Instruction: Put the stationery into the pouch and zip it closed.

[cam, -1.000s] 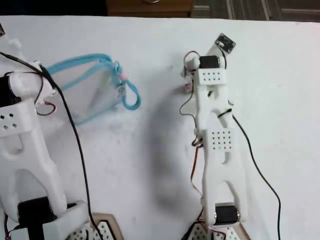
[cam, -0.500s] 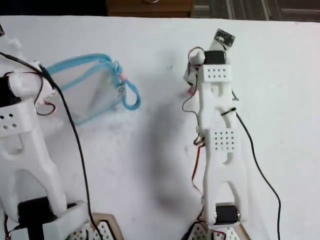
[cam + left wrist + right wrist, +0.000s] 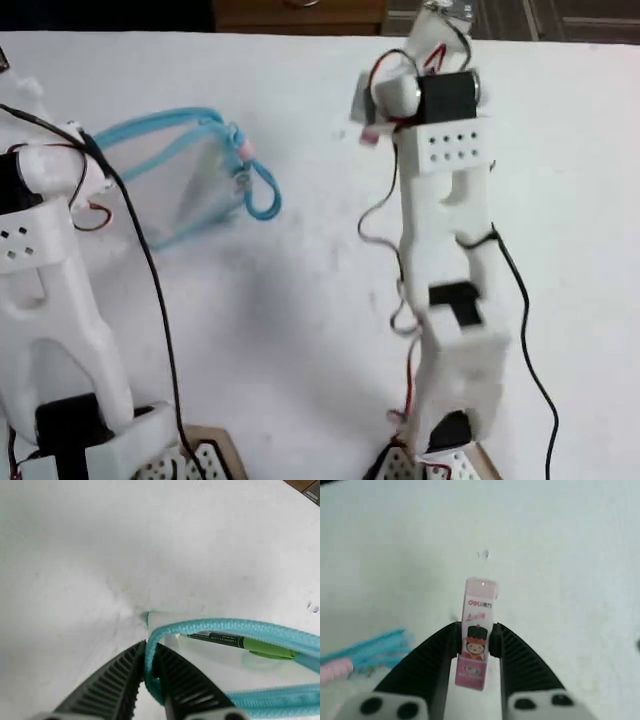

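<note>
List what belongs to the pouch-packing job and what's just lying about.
Job: pouch, gripped at its zip edge by the left claw; green pen; pink eraser, held in the right claw.
Lying about: black cable across the table; wooden furniture behind it.

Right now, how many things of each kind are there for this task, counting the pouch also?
Pouch: 1, its zipper edge clamped by the left fingers
Pen: 1, inside the pouch
Eraser: 1, held between the right fingers
Total: 3
</note>
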You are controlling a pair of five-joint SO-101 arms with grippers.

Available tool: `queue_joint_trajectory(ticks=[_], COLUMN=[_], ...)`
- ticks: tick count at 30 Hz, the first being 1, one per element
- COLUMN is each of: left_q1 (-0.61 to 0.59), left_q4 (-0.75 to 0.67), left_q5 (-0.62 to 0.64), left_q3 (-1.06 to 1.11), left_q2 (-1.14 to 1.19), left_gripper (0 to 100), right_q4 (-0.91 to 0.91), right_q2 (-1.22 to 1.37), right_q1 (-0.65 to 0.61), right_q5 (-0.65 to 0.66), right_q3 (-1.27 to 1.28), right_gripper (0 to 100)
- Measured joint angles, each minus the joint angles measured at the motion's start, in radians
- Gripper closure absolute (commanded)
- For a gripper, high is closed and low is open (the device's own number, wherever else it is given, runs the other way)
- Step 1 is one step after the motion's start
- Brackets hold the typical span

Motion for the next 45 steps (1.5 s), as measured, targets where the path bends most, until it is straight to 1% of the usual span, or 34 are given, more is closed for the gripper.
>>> queue_joint_trajectory(ticks=[5, 10, 13, 15, 17, 19, 22, 24, 26, 29, 32, 34, 37, 45], left_q1=[0.0, 0.0, 0.0, 0.0, 0.0, 0.0, 0.0, 0.0, 0.0, 0.0, 0.0, 0.0, 0.0, 0.0], left_q4=[0.0, 0.0, 0.0, 0.0, 0.0, 0.0, 0.0, 0.0, 0.0, 0.0, 0.0, 0.0, 0.0, 0.0], left_q5=[0.0, 0.0, 0.0, 0.0, 0.0, 0.0, 0.0, 0.0, 0.0, 0.0, 0.0, 0.0, 0.0, 0.0], left_q3=[0.0, 0.0, 0.0, 0.0, 0.0, 0.0, 0.0, 0.0, 0.0, 0.0, 0.0, 0.0, 0.0, 0.0], left_q2=[0.0, 0.0, 0.0, 0.0, 0.0, 0.0, 0.0, 0.0, 0.0, 0.0, 0.0, 0.0, 0.0, 0.0], left_gripper=[98, 98, 98, 98, 98, 98, 98, 98, 98, 98, 98, 98, 98, 98], right_q4=[0.0, -0.029, -0.091, -0.158, -0.255, -0.396, -0.672, -0.876, -1.063, -1.307, -1.479, -1.536, -1.567, -1.571], right_q2=[-0.311, -0.589, -0.741, -0.83, -0.905, -0.974, -1.042, -1.053, -1.048, -1.008, -0.916, -0.839, -0.729, -0.595], right_q1=[-0.023, -0.031, -0.087, -0.16, -0.245, -0.301, -0.307, -0.313, -0.341, -0.407, -0.486, -0.522, -0.54, -0.546], right_q5=[0.095, 0.183, 0.203, 0.204, 0.186, 0.123, -0.029, -0.098, -0.12, -0.123, -0.083, -0.041, -0.003, 0.012], right_q3=[0.427, 0.7, 0.835, 0.93, 1.034, 1.146, 1.295, 1.361, 1.382, 1.386, 1.375, 1.339, 1.28, 1.234], right_gripper=[98.1, 98.1, 98.1, 98.1, 98.1, 98.1, 98.1, 98.1, 98.1, 98.1, 98.1, 98.1, 98.1, 98.1])
